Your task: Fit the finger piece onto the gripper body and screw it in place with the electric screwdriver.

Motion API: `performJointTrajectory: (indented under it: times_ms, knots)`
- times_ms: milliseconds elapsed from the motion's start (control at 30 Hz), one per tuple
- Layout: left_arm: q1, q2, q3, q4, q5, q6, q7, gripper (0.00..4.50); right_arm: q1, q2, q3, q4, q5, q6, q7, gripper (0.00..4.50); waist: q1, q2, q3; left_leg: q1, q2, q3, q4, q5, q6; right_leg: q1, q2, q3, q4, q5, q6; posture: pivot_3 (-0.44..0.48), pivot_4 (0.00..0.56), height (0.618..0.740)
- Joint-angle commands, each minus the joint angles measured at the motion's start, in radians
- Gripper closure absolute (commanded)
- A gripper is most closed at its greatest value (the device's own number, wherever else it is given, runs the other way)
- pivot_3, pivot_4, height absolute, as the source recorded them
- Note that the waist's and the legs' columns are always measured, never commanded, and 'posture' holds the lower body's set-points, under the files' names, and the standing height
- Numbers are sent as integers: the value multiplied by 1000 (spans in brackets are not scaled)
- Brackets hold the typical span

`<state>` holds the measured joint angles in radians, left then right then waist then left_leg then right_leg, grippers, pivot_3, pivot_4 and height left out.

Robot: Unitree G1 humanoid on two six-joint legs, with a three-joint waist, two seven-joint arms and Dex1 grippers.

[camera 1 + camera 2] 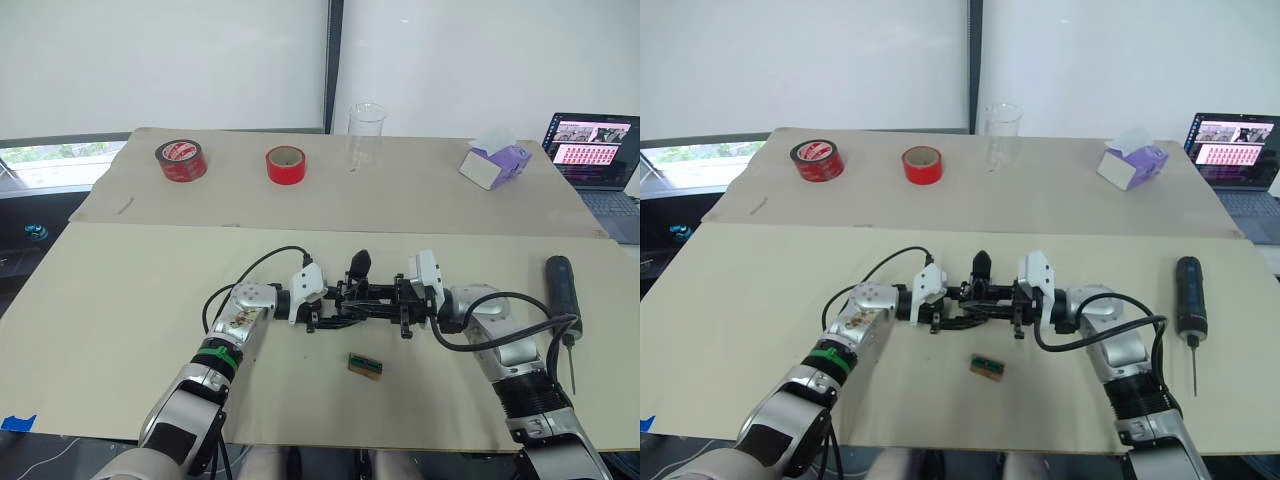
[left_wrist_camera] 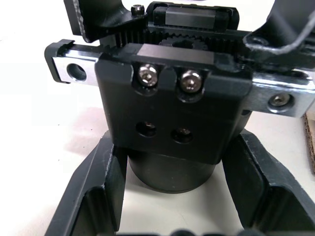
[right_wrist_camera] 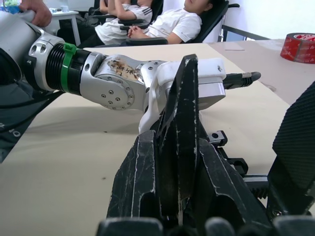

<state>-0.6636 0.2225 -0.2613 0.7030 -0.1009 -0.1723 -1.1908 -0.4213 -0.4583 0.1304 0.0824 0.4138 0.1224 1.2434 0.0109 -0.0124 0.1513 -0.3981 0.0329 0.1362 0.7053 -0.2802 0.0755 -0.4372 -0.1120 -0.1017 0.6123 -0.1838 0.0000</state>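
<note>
Gripper body (image 1: 980, 296) is seen mid-bench, clasped around its round base by the left pincer (image 1: 318, 308), whose fingers (image 2: 101, 189) are closed on it. The finger piece (image 3: 179, 147) is gripped upright by the right pincer (image 1: 398, 305), just beside the body. The electric screwdriver (image 1: 561, 285) lies on the bench (image 1: 120, 330) (well to the right), untouched.

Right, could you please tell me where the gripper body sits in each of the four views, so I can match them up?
Left eye view: the gripper body is near picture centre, between the left gripper and the right gripper.
Right eye view: same spot, near centre.
Left wrist view: close up, a black block with two bright screws.
Right wrist view: its toothed edge, just beyond the right gripper.
Shared landmark: the left gripper, right beside it.
</note>
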Motion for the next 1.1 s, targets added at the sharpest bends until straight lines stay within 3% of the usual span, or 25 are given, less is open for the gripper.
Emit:
performJointTrajectory:
  times_ms: [33, 533, 1100]
  knots:
    - [29, 19, -35, 22, 54, 23, -2, 2225, -7, -2, 17, 8, -13, 20, 5, 4051, -1, 0, 0, 0, 0, 0, 0, 0, 0, 0, 0, 0, 0, 0, 0, 0, 150, 740]
    - [42, 23, -38, 8, 52, 30, 6, 2225, -38, -4, 74, 42, -48, 78, -8, 4051, -4, 0, -7, 1, 0, 0, 0, 0, 0, 0, 0, 0, 0, 0, 0, 0, 150, 740]
    - [58, 27, -38, -1, 46, 34, 17, 2225, -45, -56, 36, -7, -32, 78, -12, 4051, -4, -1, -11, 1, 0, 0, 0, 0, 0, 0, 0, 0, 0, 0, 0, 0, 150, 740]
